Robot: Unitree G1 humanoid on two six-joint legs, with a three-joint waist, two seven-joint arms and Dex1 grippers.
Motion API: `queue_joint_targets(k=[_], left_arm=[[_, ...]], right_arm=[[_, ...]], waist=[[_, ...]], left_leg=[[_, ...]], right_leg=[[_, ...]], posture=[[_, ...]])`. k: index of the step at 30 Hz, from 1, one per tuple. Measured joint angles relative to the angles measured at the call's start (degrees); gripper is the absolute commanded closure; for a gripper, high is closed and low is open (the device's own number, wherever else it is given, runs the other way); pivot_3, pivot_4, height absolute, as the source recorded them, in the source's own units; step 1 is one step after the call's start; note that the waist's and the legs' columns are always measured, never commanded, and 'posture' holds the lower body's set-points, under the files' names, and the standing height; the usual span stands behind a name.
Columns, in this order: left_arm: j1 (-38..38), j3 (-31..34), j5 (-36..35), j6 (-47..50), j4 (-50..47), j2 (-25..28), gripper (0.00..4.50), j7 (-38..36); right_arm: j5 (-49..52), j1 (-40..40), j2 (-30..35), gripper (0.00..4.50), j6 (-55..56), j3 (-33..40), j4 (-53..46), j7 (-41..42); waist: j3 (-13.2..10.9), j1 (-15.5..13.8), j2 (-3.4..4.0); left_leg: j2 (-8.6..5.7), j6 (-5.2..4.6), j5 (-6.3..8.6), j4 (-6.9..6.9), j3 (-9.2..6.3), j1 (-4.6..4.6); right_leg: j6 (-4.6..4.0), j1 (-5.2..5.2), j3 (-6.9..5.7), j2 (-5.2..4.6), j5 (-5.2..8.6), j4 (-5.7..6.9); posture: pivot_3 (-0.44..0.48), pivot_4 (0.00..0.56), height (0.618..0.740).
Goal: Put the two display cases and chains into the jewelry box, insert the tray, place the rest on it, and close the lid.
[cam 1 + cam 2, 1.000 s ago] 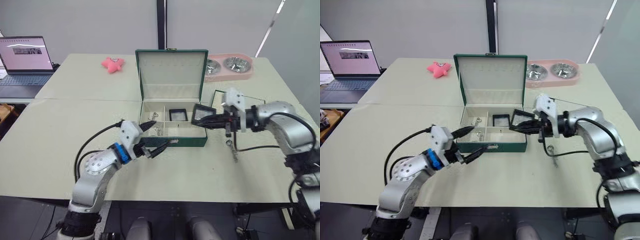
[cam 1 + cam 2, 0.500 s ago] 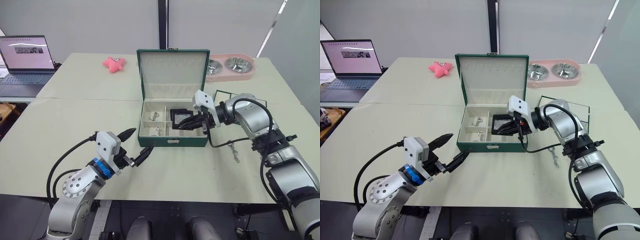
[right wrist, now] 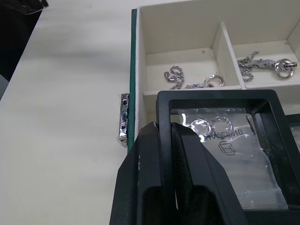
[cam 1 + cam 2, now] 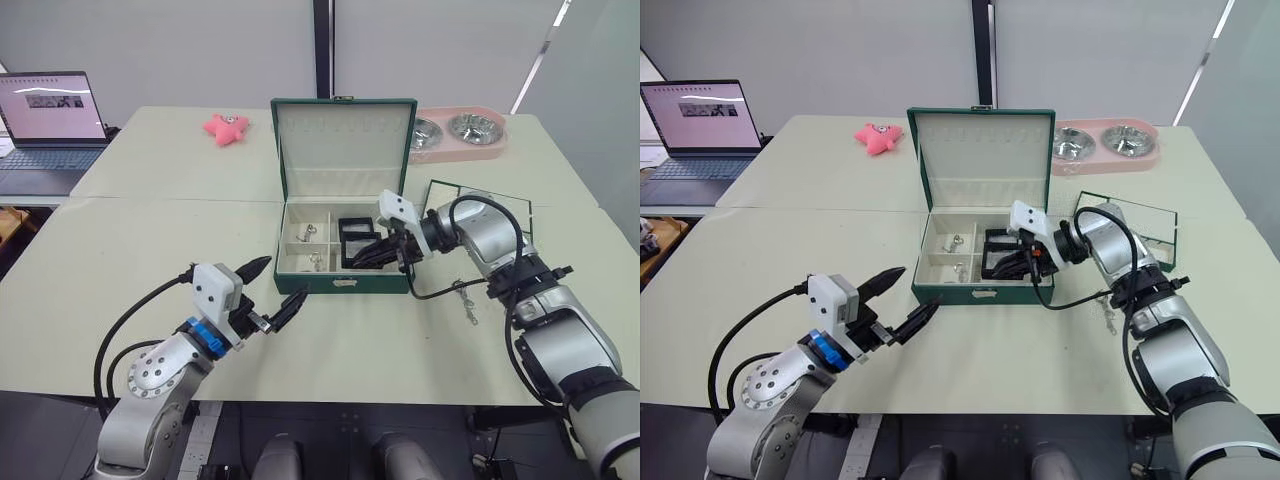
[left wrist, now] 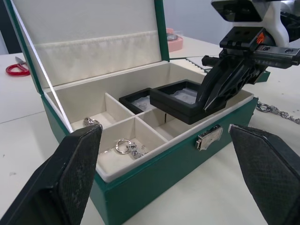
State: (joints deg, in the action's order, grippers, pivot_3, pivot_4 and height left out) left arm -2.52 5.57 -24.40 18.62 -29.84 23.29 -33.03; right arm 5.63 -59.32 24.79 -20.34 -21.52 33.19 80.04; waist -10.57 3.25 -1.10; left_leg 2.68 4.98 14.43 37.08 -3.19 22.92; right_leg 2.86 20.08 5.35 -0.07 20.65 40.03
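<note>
The jewelry box (image 4: 345,282) stands open mid-table, its lid (image 4: 343,145) upright. My right gripper (image 4: 366,256) is shut on one display case (image 5: 180,99), holding it tilted over the front right compartment. The other display case (image 4: 355,228) lies in the back right compartment. Chains (image 3: 187,79) rest in the left compartments. One chain (image 4: 464,296) lies on the table to the right of the box. The tray (image 4: 1140,206) sits behind my right arm. My left gripper (image 4: 275,284) hangs open in front of the box's left corner, holding nothing.
A pink double bowl dish (image 4: 456,133) sits at the back right, a pink star toy (image 4: 225,127) at the back left, and a laptop (image 4: 50,120) at the far left. Red scissors (image 5: 16,69) lie behind the box.
My right gripper has carried the display case from the box's right edge to over the front right compartment, a little lower. My left gripper drew back from the box front, then held still.
</note>
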Motion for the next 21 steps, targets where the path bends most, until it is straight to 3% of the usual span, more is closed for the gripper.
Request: queue_joint_targets(k=[12,13,21], left_arm=[[0.77,-0.75,0.02,0.01,0.09,0.00,0.00,1.09],[0.77,-0.77,0.02,0.01,0.09,0.00,0.00,1.10],[1.14,-0.82,0.02,0.02,0.18,0.02,0.00,1.06]], right_arm=[[-1.09,-0.12,-0.72,4.48,1.01,0.23,2.57,-0.15],[-1.08,-0.29,-0.94,3.78,1.01,0.40,3.02,-0.22],[0.18,-0.92,-1.39,1.70,0.44,3.89,4.05,-0.96]], waist=[[0.00,0.01,0.00],[0.00,0.01,0.00],[0.00,0.01,0.00]], left_leg=[[0.00,0.00,0.00,0.00,0.01,-0.01],[0.00,0.00,0.00,0.00,0.01,-0.01],[0.00,0.00,0.00,-0.02,0.01,0.00]], right_leg=[[0.00,0.00,0.01,0.00,0.00,0.00],[0.00,0.00,0.01,0.00,0.00,0.00],[0.00,0.01,0.01,0.00,0.00,0.00]], posture=[[0.000,0.150,0.740],[0.000,0.150,0.740],[0.000,0.150,0.740]])
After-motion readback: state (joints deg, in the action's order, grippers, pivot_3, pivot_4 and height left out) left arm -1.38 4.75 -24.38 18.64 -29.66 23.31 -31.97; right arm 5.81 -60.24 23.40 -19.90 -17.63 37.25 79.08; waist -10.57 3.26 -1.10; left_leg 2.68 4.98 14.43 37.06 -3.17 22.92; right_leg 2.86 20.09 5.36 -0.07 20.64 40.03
